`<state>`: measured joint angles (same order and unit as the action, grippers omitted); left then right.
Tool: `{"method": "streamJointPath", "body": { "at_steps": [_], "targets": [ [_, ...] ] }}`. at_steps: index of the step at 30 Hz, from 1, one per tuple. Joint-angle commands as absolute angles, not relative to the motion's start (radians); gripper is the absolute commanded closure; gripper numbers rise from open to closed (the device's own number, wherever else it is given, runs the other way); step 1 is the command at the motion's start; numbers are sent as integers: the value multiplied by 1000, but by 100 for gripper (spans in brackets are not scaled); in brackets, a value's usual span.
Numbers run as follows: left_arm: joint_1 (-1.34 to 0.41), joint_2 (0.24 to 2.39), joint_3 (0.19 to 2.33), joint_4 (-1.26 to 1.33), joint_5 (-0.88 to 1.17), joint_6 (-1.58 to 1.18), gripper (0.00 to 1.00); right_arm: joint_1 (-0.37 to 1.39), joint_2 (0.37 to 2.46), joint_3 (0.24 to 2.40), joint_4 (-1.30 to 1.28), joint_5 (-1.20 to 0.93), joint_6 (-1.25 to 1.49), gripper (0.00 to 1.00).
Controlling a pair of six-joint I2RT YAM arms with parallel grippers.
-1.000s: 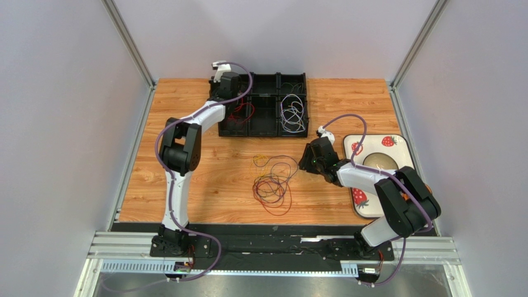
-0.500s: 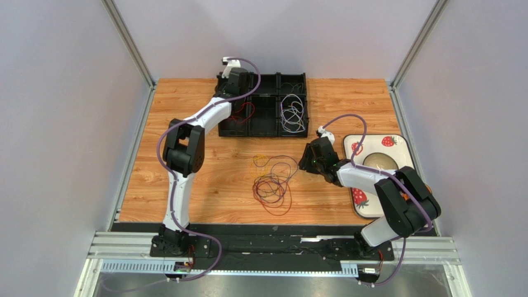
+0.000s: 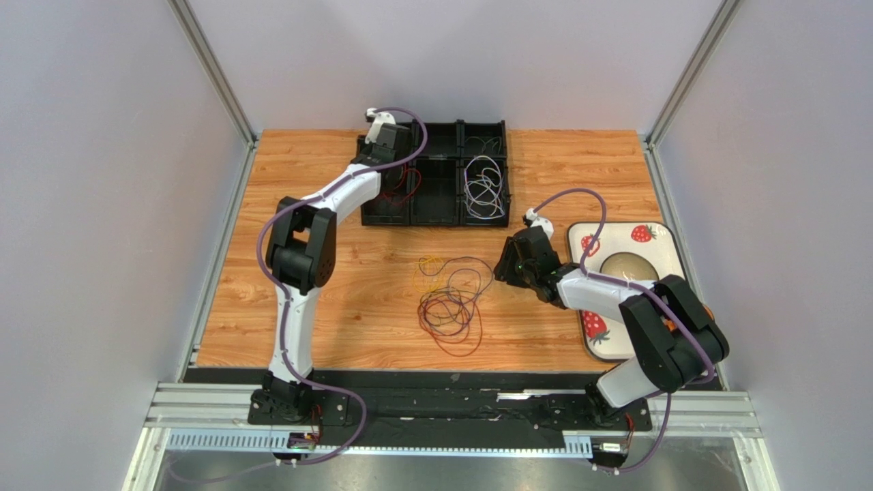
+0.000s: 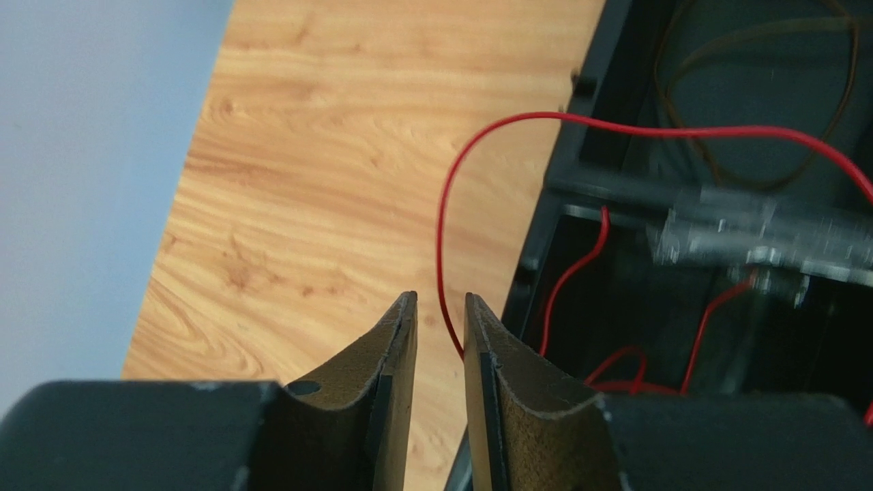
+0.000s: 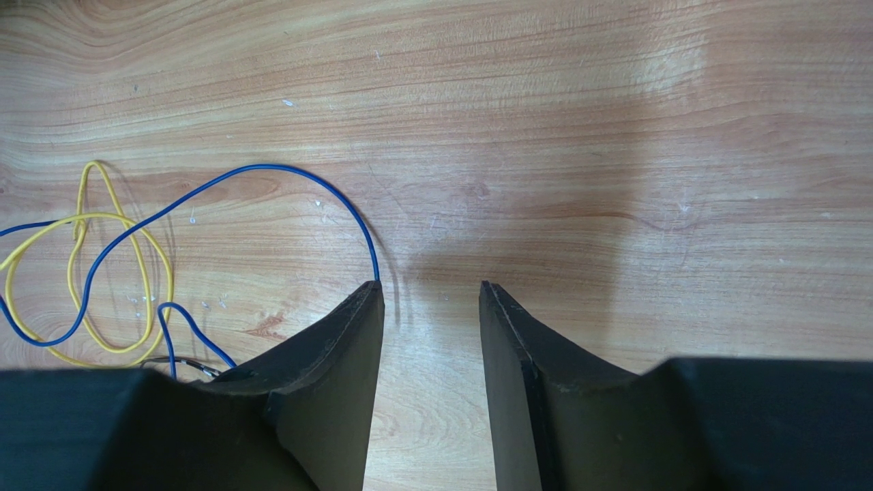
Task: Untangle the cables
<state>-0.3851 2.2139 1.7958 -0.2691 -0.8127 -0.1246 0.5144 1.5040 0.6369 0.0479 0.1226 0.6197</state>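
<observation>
Behind parted right fingers point(image 5: 338, 368), blue cable point(image 5: 277, 169) ends unseen; left fingers point(image 4: 392, 384) narrowly apart around red cable point(image 4: 441, 246).

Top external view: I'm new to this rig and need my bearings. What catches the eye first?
A dark tangle of cables lies mid-table, beside the open right gripper. At the far edge sits a black tray: white cables coil in its right compartment, while the left gripper hovers at its left one, a red cable running between its slightly parted jaws.

table point(image 3: 236, 307): light wood grain
tray point(image 3: 430, 219): black
plate point(image 3: 666, 251): white, red strawberries
cables point(image 3: 448, 310): red, white, yellow, blue, dark
</observation>
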Motion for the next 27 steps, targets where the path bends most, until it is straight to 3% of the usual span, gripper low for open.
{"method": "streamJointPath", "body": {
  "at_steps": [1, 9, 14, 16, 19, 22, 27],
  "targets": [
    [-393, 2060, 1725, -350, -727, -257, 70, 519, 1502, 664, 66, 143, 612, 57],
    [-399, 1959, 1625, -296, -519, -262, 71, 522, 1500, 664, 66, 146, 612, 57],
    [-399, 1947, 1618, -285, -404, -265, 62, 523, 1502, 664, 64, 147, 612, 57],
    [-399, 1939, 1597, -255, -358, -276, 66, 525, 1502, 664, 66, 147, 612, 57],
    [-400, 1959, 1597, -242, -309, -296, 83, 523, 1503, 666, 64, 147, 611, 57],
    [-397, 2003, 1629, -268, -288, -325, 91, 525, 1503, 666, 63, 149, 611, 57],
    [-377, 2060, 1651, -279, -249, -370, 94, 525, 1506, 667, 64, 149, 611, 57]
  ]
}}
